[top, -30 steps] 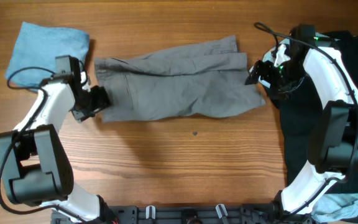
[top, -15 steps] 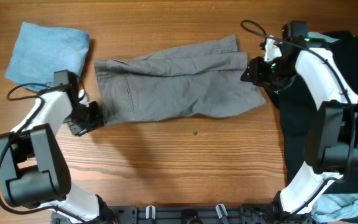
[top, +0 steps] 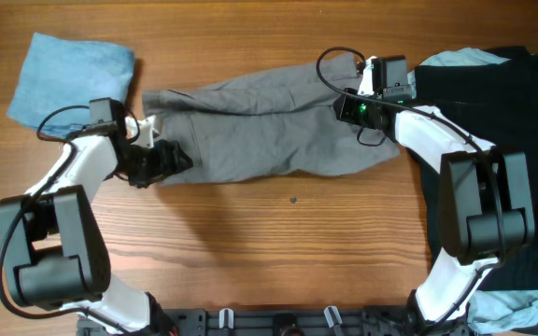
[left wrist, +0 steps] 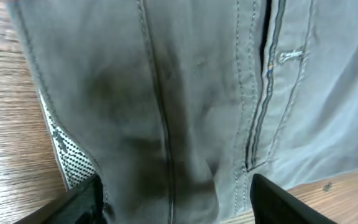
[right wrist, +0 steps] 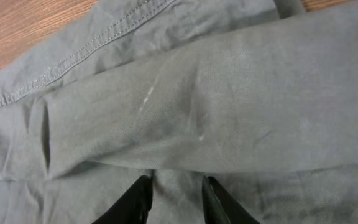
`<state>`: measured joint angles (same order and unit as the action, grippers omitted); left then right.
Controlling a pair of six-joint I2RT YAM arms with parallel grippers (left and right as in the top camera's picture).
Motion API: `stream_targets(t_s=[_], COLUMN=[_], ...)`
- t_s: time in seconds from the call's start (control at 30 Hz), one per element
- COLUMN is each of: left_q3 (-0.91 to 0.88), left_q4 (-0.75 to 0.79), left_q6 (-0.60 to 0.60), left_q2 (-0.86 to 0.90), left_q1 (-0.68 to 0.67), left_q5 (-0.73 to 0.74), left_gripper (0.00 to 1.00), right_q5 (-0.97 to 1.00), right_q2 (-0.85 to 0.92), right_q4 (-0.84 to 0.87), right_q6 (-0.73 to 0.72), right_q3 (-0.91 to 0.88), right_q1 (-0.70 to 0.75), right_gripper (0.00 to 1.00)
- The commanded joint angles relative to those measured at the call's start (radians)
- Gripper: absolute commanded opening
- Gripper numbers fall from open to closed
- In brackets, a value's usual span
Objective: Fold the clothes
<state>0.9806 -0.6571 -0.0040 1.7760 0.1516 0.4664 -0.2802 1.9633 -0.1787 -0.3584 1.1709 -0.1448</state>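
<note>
Grey-khaki cloth lies between the widely parted fingers of the left gripper [left wrist: 178, 202], which sits over the waistband end of the shorts [top: 269, 131]. The right gripper [right wrist: 178, 199] rests on the leg end, fingers narrowly apart over a fold; I cannot tell whether it pinches cloth. The shorts lie spread on the wooden table [top: 278, 243], between a pale blue garment [top: 73, 67] and a black garment [top: 521, 103].

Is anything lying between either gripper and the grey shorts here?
Nothing visible. The left gripper is over the waistband end of the grey shorts and the right gripper over the leg end, with only cloth beneath their fingers. The blue cloth and black garment lie off to the sides.
</note>
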Motion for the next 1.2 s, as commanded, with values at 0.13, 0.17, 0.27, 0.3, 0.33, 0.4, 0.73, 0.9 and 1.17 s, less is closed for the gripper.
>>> stream_targets(t_s=[0.13, 0.17, 0.27, 0.3, 0.33, 0.4, 0.73, 0.9, 1.17], left_q3=[-0.005, -0.005, -0.005, -0.005, -0.005, -0.005, 0.112, 0.113, 0.113], left_q4=[-0.133, -0.166, -0.200, -0.200, -0.200, -0.185, -0.295, -0.295, -0.268], left_q6=[-0.042, -0.042, -0.070, -0.075, -0.075, -0.076, -0.076, -0.076, -0.076], left_q2=[0.057, 0.053, 0.049, 0.049, 0.049, 0.049, 0.014, 0.002, 0.003], left_q1=[-0.017, -0.009, 0.029, 0.030, 0.030, 0.030, 0.030, 0.030, 0.030], left_q5=[-0.238, -0.281, -0.284, -0.284, -0.285, -0.282, -0.274, -0.274, -0.274], left_gripper=[0.04, 0.04, 0.04, 0.04, 0.04, 0.23, 0.45, 0.63, 0.59], right_q5=[0.011, 0.003, -0.092, -0.092, -0.091, -0.120, -0.171, -0.084, 0.022], right_q2=[-0.001, 0.010, 0.090, 0.113, 0.123, 0.124, -0.028, -0.154, -0.118], right_q4=[-0.053, -0.047, 0.024, 0.065, 0.116, 0.417, 0.217, -0.196, -0.542], right_q6=[0.010, 0.003, -0.028, -0.059, -0.073, -0.125, 0.008, 0.201, 0.064], right_q3=[-0.001, -0.001, -0.001, -0.001, -0.001, 0.001, 0.051, 0.051, -0.080], right_q1=[0.006, 0.005, 0.005, 0.005, 0.010, 0.011, 0.037, 0.079, 0.145], right_gripper=[0.36, 0.37, 0.32, 0.24, 0.15, 0.06, 0.36, 0.68, 0.77])
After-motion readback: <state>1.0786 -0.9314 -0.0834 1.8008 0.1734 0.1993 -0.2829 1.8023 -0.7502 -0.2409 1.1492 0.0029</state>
